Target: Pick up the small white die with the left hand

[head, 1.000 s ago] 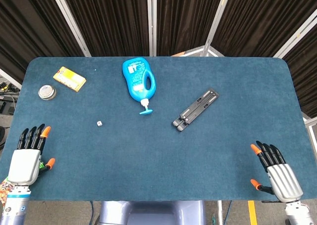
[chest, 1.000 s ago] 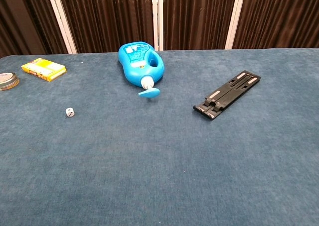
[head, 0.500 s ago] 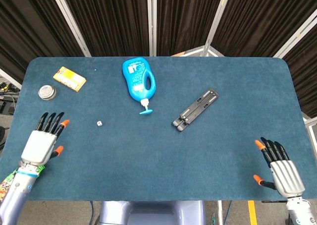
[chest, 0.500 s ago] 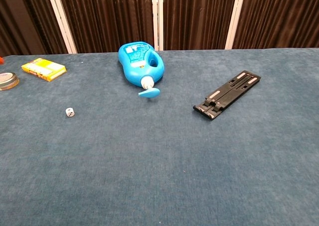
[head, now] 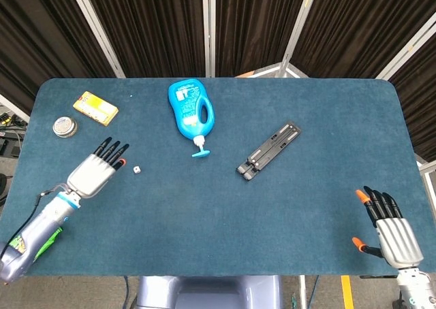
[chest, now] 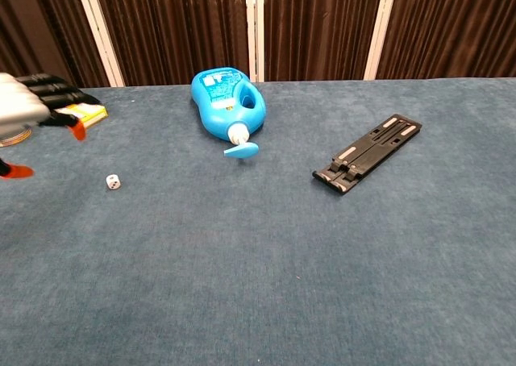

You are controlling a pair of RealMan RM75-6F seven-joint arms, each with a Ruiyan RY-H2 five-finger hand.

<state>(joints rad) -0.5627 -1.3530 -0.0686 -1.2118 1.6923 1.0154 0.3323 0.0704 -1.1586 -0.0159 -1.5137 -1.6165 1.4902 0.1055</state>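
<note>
The small white die (head: 136, 169) (chest: 114, 182) lies on the blue table left of centre. My left hand (head: 97, 168) (chest: 32, 108) hovers just left of the die, fingers spread and pointing toward it, holding nothing. A short gap separates its fingertips from the die. My right hand (head: 390, 229) hovers open at the table's near right corner, far from the die; the chest view does not show it.
A blue pump bottle (head: 191, 109) lies on its side at the back centre. A black folding stand (head: 269, 150) lies right of centre. A yellow box (head: 95, 107) and a round tin (head: 65, 126) sit at the back left, behind my left hand.
My left hand has moved forward and rightward from the near left edge to just beside the die, entering the chest view. My right hand has drifted slightly forward and to the right.
</note>
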